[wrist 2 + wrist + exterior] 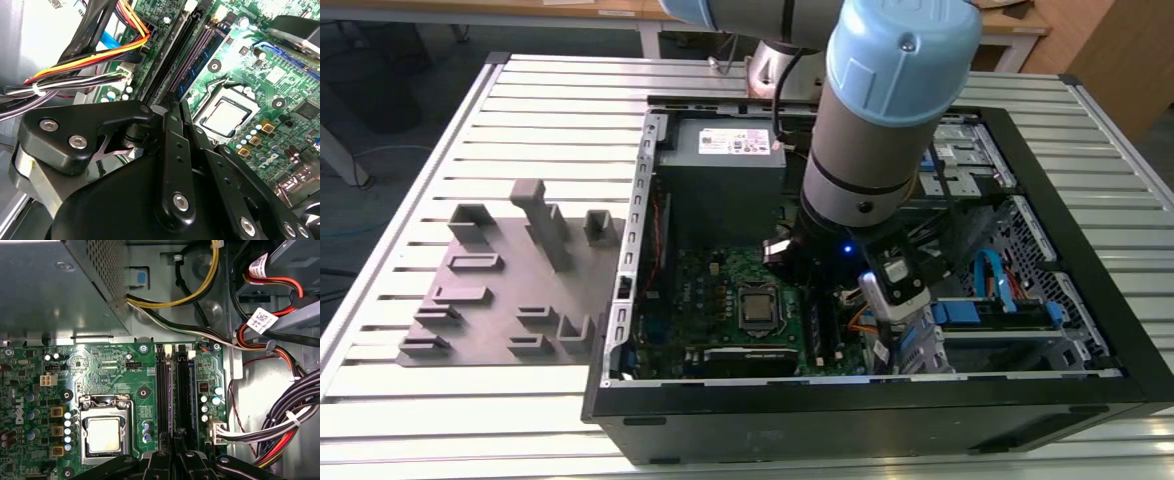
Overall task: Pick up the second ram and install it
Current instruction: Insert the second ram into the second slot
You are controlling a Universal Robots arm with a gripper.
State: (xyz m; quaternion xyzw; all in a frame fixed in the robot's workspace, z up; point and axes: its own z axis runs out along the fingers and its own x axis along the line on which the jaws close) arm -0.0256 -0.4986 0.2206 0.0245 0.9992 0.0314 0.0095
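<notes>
The second ram appears in the first wrist view as a thin blue-green strip seen edge-on. It stands among the long black slots just beside the CPU socket, between the socket and a bundle of black, red and yellow cables. Whether it is seated in a slot cannot be told. The gripper sits right at the near end of that strip, in line with it, close above the motherboard. It is closed, but whether it has hold of the stick cannot be told. White printed labels hang on the red cables well away from the socket. In the exterior view a white label sits on the grey power supply beyond the socket, inside the black computer case
</notes>
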